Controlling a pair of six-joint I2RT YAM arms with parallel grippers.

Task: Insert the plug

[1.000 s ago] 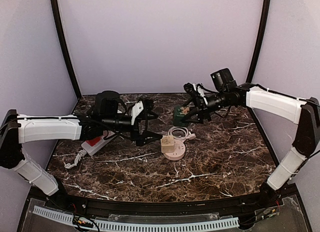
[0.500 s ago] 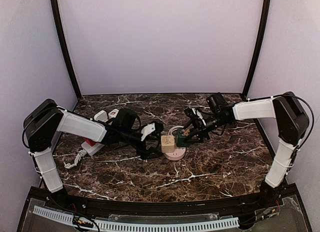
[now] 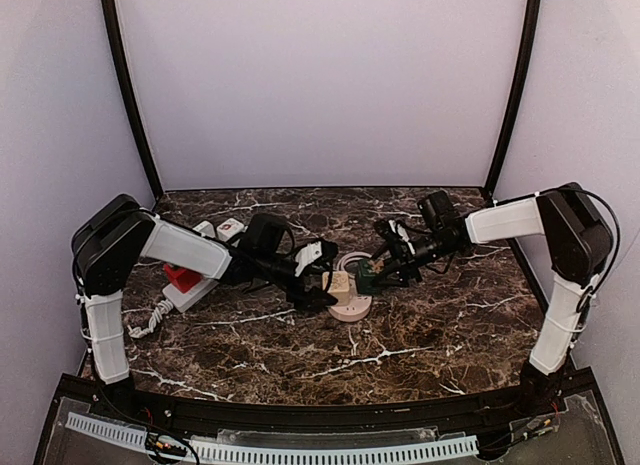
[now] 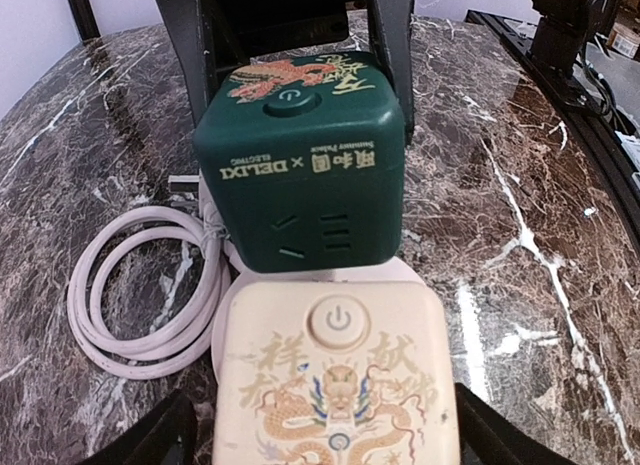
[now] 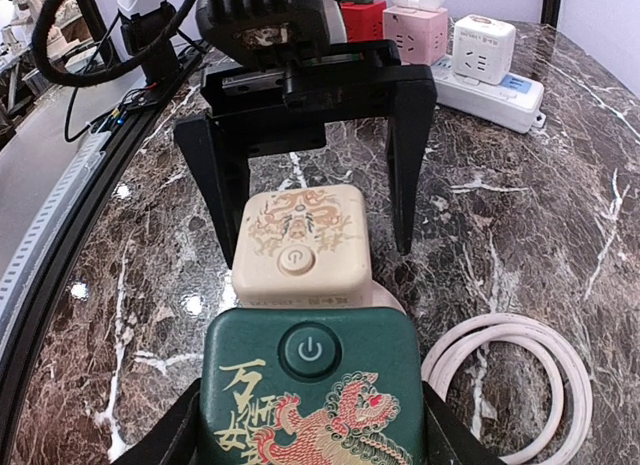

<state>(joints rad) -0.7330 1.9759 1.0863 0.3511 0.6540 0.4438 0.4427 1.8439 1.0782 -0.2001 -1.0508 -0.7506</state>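
A beige socket cube (image 3: 336, 283) with a dragon print sits on a round pink base (image 3: 352, 307). My left gripper (image 3: 328, 288) is open and straddles it, one finger on each side with small gaps; in the left wrist view the cube (image 4: 335, 380) fills the space between the jaws. My right gripper (image 3: 372, 275) is shut on a dark green socket cube (image 3: 363, 276), held low with its side just clear of the beige cube. In the right wrist view the green cube (image 5: 310, 395) is nearest and the beige cube (image 5: 300, 240) is beyond it.
A white power strip (image 3: 190, 288) carrying red, pink and white cubes lies at the left; it shows at the back of the right wrist view (image 5: 495, 85). A coiled white cable (image 4: 140, 285) lies next to the pink base.
My right gripper has carried the green cube down from the back to beside the beige cube. My left gripper has moved right and now straddles the beige cube.
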